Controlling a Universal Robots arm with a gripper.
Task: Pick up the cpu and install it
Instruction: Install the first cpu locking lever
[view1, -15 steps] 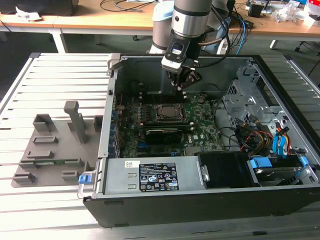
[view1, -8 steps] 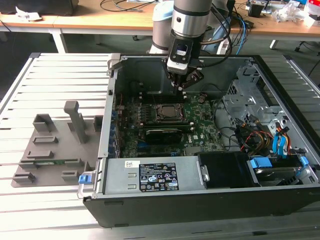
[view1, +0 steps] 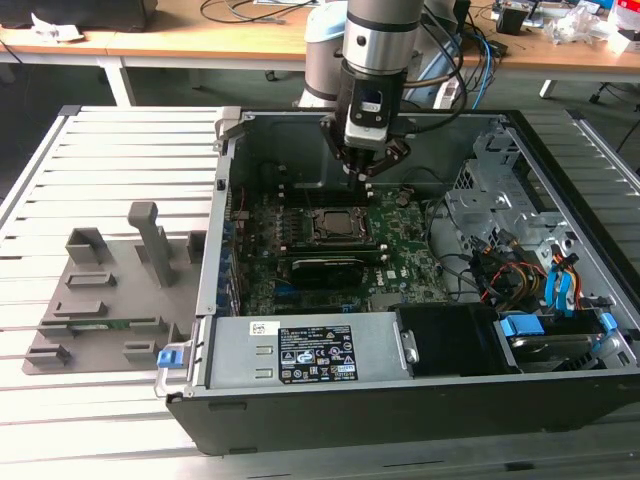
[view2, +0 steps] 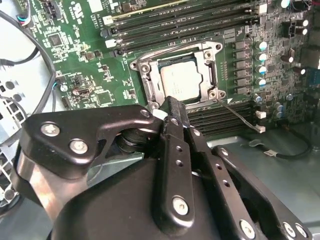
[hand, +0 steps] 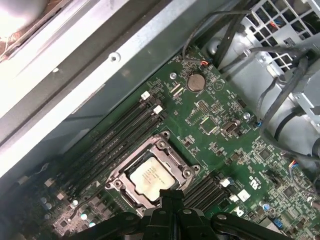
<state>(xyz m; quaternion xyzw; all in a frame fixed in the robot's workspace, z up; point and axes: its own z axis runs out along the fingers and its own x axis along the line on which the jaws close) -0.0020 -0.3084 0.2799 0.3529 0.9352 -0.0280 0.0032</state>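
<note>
Cpu (hand: 151, 176) seen seated flat inside socket frame (hand: 186, 165) on motherboard (hand: 220, 125), in both wrist views; gripper (view2: 172, 107) raised above it, fingers drawn together, nothing held; placing judged done, seating check called for; cpu (view2: 181, 80) lies apart from fingertips, beneath and just beyond them.

Open computer case (view1: 300, 420) lying on slatted table (view1: 110, 140), motherboard (view1: 400, 260) flat inside. Cpu (view1: 332, 224) seated in socket frame (view1: 352, 243) mid-board; same in second wrist view (view2: 181, 80) and first wrist view (hand: 151, 176). Memory slots (hand: 120, 131) flanking socket on both sides. Gripper (view1: 365, 177) above board, just behind socket. Drive cage (view1: 500, 190) toward exterior view's right. Parts holder (view1: 110, 300) on table at exterior view's left, beside case.
</note>
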